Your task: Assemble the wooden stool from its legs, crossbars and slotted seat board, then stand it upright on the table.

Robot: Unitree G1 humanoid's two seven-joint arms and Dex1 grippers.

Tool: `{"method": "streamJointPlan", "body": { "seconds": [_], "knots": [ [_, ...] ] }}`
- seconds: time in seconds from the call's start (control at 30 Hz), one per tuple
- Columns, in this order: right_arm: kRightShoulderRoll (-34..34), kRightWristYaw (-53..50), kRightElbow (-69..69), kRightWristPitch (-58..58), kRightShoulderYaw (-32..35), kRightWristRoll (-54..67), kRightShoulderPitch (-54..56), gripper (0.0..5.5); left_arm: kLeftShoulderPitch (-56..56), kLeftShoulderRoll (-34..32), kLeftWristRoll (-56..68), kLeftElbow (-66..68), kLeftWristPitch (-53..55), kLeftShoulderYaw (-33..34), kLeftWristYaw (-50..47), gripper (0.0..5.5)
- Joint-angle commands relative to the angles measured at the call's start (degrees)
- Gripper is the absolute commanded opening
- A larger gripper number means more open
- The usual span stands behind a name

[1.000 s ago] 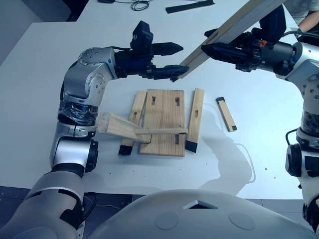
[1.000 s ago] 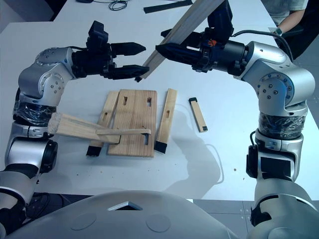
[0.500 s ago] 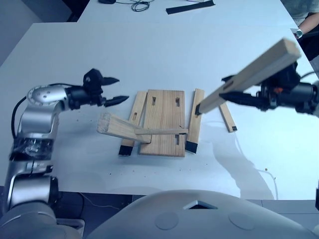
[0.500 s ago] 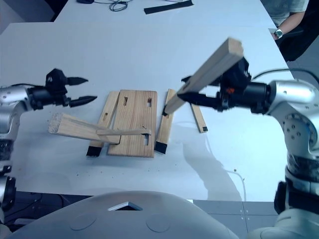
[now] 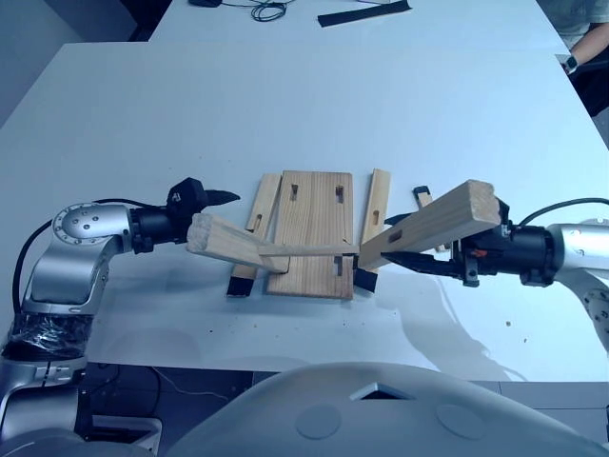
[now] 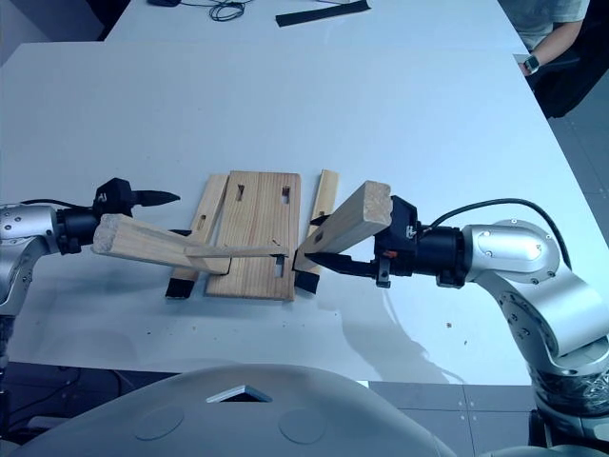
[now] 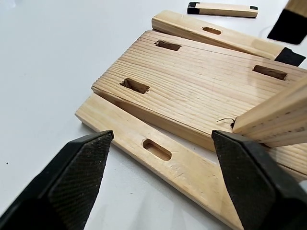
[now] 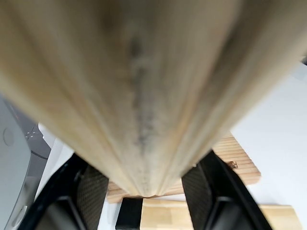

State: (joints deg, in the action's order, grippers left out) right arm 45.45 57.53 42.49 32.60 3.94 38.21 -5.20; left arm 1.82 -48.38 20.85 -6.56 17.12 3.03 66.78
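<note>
Left eye view, L to R: left hand point(image 5: 211, 202) sits low over the worktop point(image 5: 190, 95), just behind the fat end of a leg point(image 5: 221, 241). Left wrist view shows its fingers point(image 7: 79, 167) spread wide and empty, either side of a flat slotted leg point(image 7: 158, 153) lying beside the seat board point(image 7: 206, 81).

The fat leg stands up from a slot of the seat board, w/ a thin crossbar point(image 5: 314, 251) running from it over the seat board; looks plugged in, can't confirm the joint.

Seat board lies flat and its visible slots are bare. Another slotted leg point(image 5: 376, 205) lies flat along its right edge, a short crossbar point(image 5: 422, 197) just beyond.

Right hand point(image 5: 395, 243) is clamped on a 4th leg point(image 5: 433, 221), held off the worktop, tip near the crossbar's free end; contact unclear.

Progress est.: early. At most 2 joints made. Left: 2nd crossbar, the other 3 seat slots, standing it up.
</note>
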Motion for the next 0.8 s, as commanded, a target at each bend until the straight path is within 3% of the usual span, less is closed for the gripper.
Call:
{"method": "streamJointPlan", "body": {
  "seconds": [0.03,0.8],
  "knots": [
    [-1.41,-1.04,-0.99,-2.79,-2.34,-1.83,-0.12,2.04,1.89,-0.92,0.08,0.37,0.48,-0.59,1.08,3.82],
    [-3.24,-0.62,-6.93,-12.22,-12.87,-10.69,-0.35,2.04,8.48,-0.76,-1.63,5.79,-0.52,-4.45,5.91,3.82]
  ]
}}
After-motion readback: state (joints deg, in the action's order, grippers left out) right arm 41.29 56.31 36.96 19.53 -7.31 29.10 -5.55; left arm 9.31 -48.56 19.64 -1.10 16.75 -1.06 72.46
